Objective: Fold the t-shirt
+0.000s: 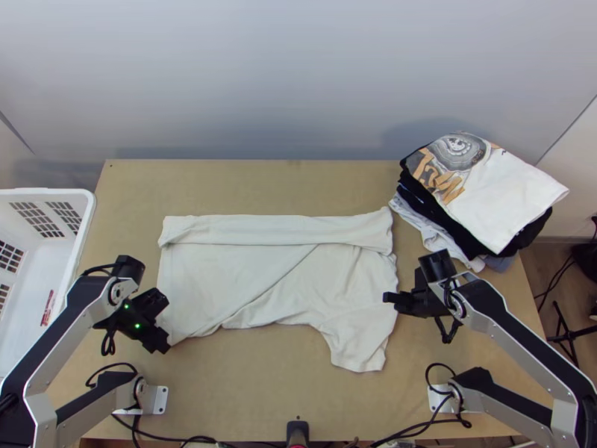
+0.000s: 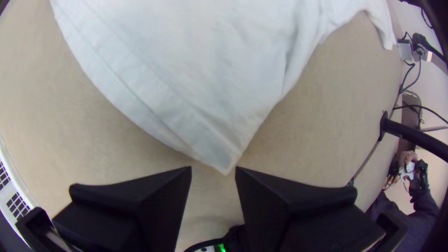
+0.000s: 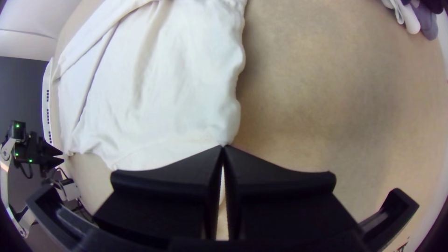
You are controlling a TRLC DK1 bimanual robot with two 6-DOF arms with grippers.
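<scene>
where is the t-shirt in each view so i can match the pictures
Top view: t-shirt spread mid-table, its far edge folded in.
Left wrist view: its corner is by the left gripper's parted fingertips.
Right wrist view: its cloth reaches the right gripper's fingertips.
Shared landmark: white basket.

You have a light wooden table (image 1: 246,403); in its middle lies the cream T-shirt (image 1: 216,276), its far side folded over. At the far right corner sits a pile of folded clothes (image 1: 496,198).
</scene>
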